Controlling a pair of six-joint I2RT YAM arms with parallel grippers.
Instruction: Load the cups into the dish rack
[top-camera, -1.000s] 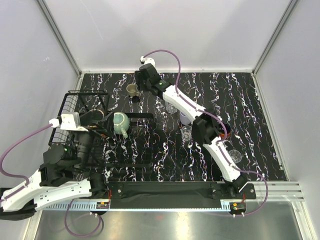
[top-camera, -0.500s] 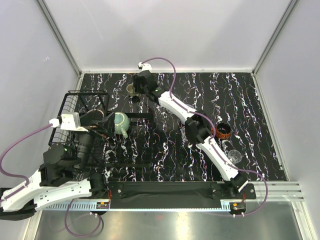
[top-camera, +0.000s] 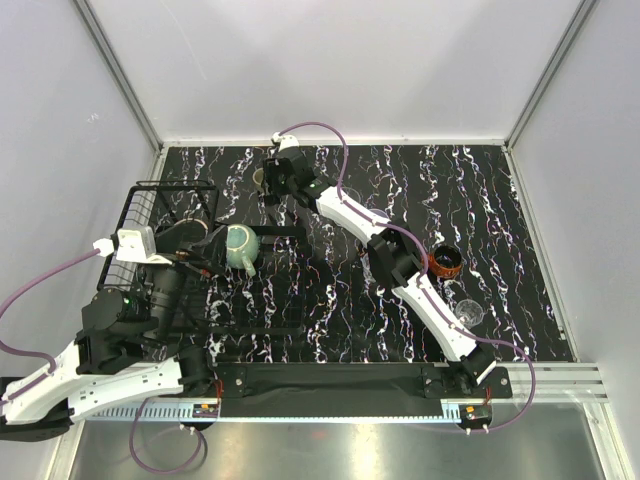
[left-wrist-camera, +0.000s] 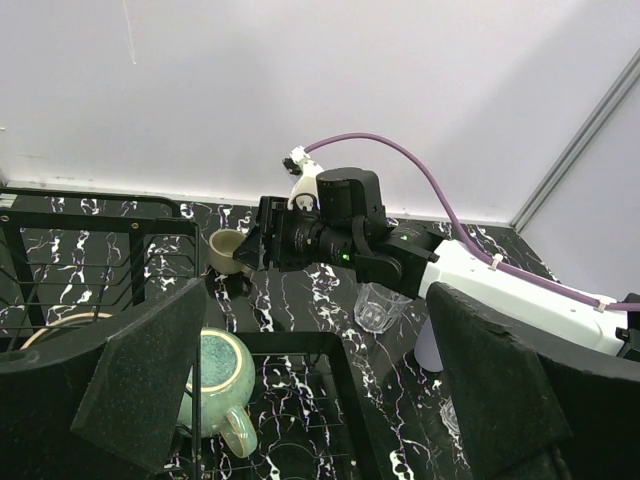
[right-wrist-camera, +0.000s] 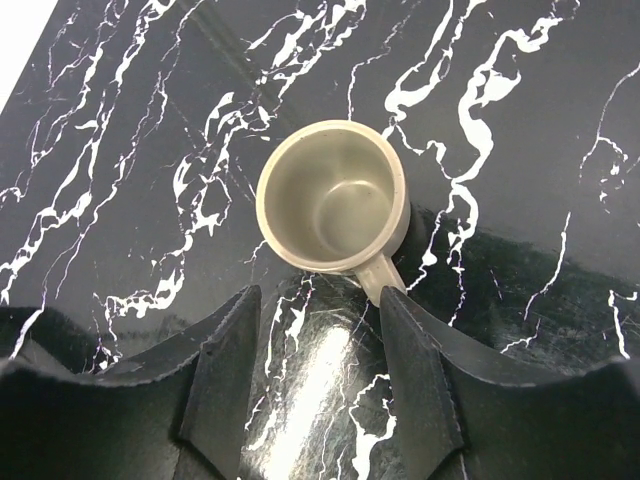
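Two arms reach out over the black marble table (right-wrist-camera: 520, 120). The right gripper (right-wrist-camera: 320, 300) hangs low over a beige mug (right-wrist-camera: 333, 195) standing upright near the far edge. Its jaws are partly apart, and the mug's handle points into the gap, close to one finger. The left gripper (left-wrist-camera: 315, 300) hovers spread wide and empty above the dish rack (left-wrist-camera: 100, 230), where a teal mug (left-wrist-camera: 215, 375) sits. A dark mug (top-camera: 445, 262) and a clear glass (top-camera: 470, 312) stand on the right.
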